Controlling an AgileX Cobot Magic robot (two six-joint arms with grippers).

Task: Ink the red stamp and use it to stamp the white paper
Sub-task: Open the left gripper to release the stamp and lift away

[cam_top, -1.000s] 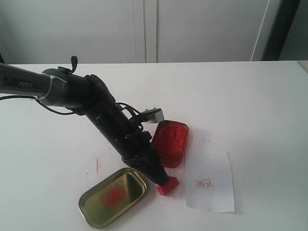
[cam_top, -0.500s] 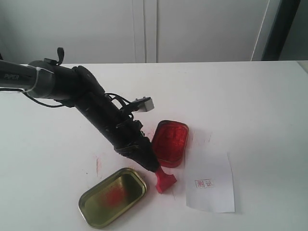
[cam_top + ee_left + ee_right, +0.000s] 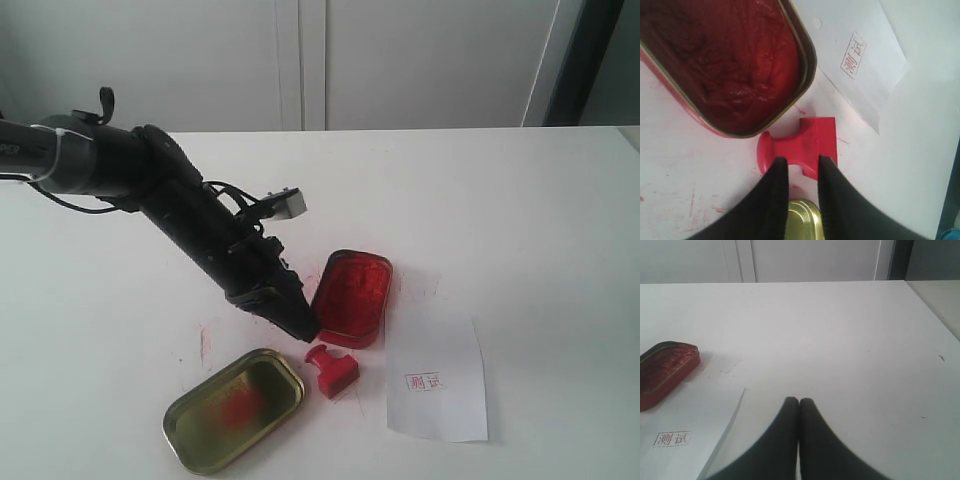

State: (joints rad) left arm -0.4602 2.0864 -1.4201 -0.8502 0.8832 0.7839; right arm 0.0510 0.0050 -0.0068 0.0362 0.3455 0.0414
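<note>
The left gripper [image 3: 302, 327] is seen in the exterior view with its jaws apart and nothing clamped between them. It hangs close above the red stamp [image 3: 331, 370], and a small gap is seen between them. The left arm [image 3: 180, 215] is cut off at the left edge and slopes down toward the middle of the table [image 3: 520, 220]. The red stamp is lying on its side on the table, between the gold lid [image 3: 235, 410] and the white paper [image 3: 440, 385], near the ink tin [image 3: 352, 297]. The tin is filled with red paste. A red smear is seen inside the lid, and one small red print [image 3: 425, 381] on the paper.

In the left wrist view the two dark fingers [image 3: 772, 195] are parted. The stamp [image 3: 807, 140] is seen beyond their tips and is partly covered by them. Only a corner of the lid [image 3: 802, 220] is shown, and the tin [image 3: 730, 65] is cut off.

In the right wrist view the right gripper [image 3: 799, 407] is closed, finger against finger, with nothing held, over the bare table. The tin [image 3: 665, 367] and the paper [image 3: 695, 430] are cut off at the edge.
</note>
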